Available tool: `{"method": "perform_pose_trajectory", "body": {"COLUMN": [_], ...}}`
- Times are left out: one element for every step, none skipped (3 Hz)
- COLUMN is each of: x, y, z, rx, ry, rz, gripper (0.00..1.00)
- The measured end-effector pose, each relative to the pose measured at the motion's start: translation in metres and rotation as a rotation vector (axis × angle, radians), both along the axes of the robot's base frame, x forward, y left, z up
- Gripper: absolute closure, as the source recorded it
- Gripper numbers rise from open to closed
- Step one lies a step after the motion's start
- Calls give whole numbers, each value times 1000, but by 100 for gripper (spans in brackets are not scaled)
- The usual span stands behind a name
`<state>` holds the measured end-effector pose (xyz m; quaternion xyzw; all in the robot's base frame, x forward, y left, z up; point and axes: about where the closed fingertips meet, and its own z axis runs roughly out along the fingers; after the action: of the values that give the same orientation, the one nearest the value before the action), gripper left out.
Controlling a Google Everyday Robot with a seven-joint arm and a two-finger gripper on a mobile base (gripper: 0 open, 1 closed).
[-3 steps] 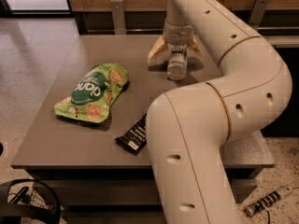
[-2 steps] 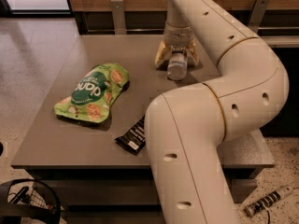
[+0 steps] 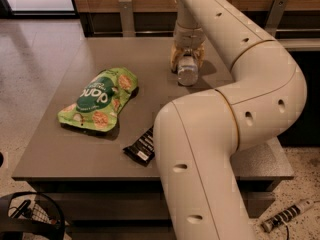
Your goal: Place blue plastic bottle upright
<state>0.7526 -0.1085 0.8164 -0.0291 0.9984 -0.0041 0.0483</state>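
The blue plastic bottle (image 3: 187,73) is a small clear bottle near the back of the grey table (image 3: 60,154), its round end facing the camera. My gripper (image 3: 187,60) comes down on it from above. The tan fingers (image 3: 174,59) sit close against both sides of the bottle, closing on it. The bottle's cap and label are hidden by the gripper. The bottle appears to be at table level.
A green snack bag (image 3: 99,100) lies at the table's left middle. A black snack bar (image 3: 142,146) lies near the front, partly behind my arm (image 3: 215,149), which covers the table's right front. A cable lies on the floor (image 3: 285,216) at the lower right.
The gripper's fingers, spread wide a second ago, are closing in onto the bottle. The bottle and the arm have hardly moved.
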Motion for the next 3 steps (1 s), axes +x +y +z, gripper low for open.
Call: {"method": "perform_pose_trajectory", "body": {"x": [7, 7, 13], "y": [2, 2, 2], "z": [-2, 0, 6], "rx": [5, 5, -6], "ry": [-19, -19, -53], "rz": [1, 1, 2], "gripper": [100, 100, 100]}}
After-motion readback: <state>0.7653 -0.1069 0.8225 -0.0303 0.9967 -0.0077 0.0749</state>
